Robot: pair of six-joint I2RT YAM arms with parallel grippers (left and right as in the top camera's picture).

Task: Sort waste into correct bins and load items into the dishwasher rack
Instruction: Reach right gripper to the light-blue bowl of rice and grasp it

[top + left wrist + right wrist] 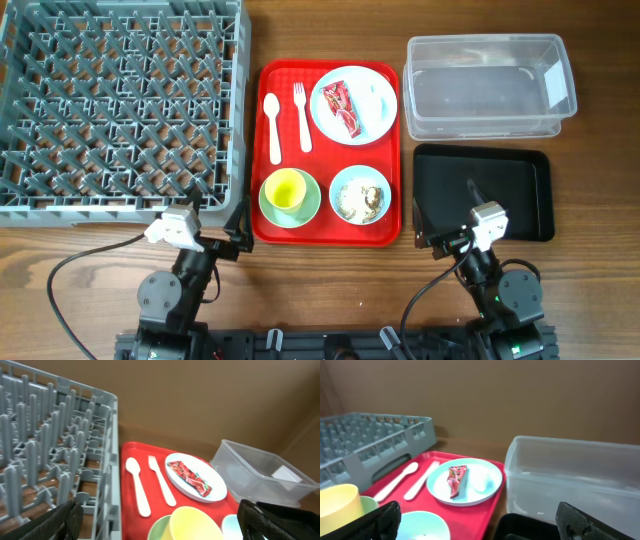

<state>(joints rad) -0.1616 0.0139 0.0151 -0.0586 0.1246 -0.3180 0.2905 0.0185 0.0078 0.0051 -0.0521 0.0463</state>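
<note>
On the red tray [330,235] lie a white spoon [273,128], a white fork [301,116], a pale blue plate [375,95] with a red wrapper [340,106] and a white scrap [481,480], a yellow cup [284,188] on a green saucer [312,205], and a pale blue bowl [345,190] holding rice grains and brown bits [362,201]. The grey rack [115,105] is at the left. The clear tub [490,85] and black tray [485,190] are at the right. My left gripper [215,235] and right gripper [445,235] are open and empty near the table's front.
Cables run from both grippers back along the arms. The red tray sits between the rack and the two bins. In the left wrist view the rack [55,455] is at the left and the cup [195,525] lies between my fingers.
</note>
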